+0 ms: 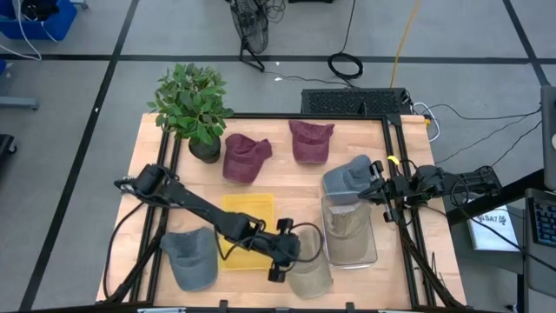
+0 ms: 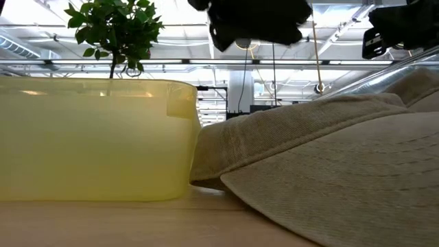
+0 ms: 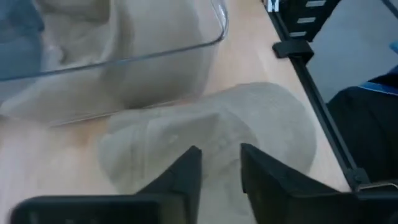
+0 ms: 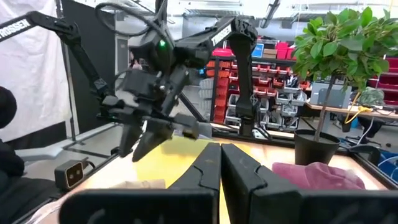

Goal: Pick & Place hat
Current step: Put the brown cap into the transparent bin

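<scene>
Hovering over the tan hat (image 3: 249, 134), left gripper (image 3: 221, 168) hides its crown.

potted plant (image 1: 193, 106) at table's (image 1: 287, 178) far corner, black keyboard (image 1: 354, 102) beyond its edge

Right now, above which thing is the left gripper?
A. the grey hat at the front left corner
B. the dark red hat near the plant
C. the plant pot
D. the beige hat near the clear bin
D: the left gripper hangs with its fingers open over the beige hat, beside the clear bin.
</scene>
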You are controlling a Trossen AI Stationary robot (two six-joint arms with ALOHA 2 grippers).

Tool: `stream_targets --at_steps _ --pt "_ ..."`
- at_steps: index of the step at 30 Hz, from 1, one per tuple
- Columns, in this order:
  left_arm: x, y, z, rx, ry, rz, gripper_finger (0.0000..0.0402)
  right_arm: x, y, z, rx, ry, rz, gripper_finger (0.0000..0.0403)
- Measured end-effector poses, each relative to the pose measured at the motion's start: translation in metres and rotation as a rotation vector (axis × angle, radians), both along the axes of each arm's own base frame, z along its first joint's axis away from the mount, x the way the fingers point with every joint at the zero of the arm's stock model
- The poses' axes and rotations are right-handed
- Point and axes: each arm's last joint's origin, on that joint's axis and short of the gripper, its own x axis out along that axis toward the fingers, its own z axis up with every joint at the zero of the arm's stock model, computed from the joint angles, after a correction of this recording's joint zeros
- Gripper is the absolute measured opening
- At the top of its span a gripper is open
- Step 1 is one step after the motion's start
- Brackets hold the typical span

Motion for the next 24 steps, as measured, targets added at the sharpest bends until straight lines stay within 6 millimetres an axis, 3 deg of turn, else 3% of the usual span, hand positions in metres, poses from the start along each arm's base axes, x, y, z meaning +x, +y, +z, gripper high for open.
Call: stream_targets --at_steps 7,11,17,21,24 --pt "0.01 -0.017 -0.028 -0.042 0.041 -0.065 0.0249 0.001 0.0 0.0 0.005 0.009 -0.001 0.0" --pt "0.016 -0.02 -0.036 -0.077 0.07 -0.065 0.029 0.001 0.0 0.0 0.004 0.006 -0.002 0.0" --pt "0.021 -0.01 -0.041 -0.086 0.114 -0.011 0.0304 0.001 0.0 0.0 -0.003 0.0 -0.003 0.0" --pt "0.023 0.0 -0.046 -0.09 0.155 0.048 0.0293 0.001 0.0 0.001 -0.002 -0.007 -0.003 0.0" --pt "0.027 0.003 -0.061 -0.1 0.191 0.042 0.0278 0.001 0.0 0.001 -0.002 -0.007 -0.003 0.0"
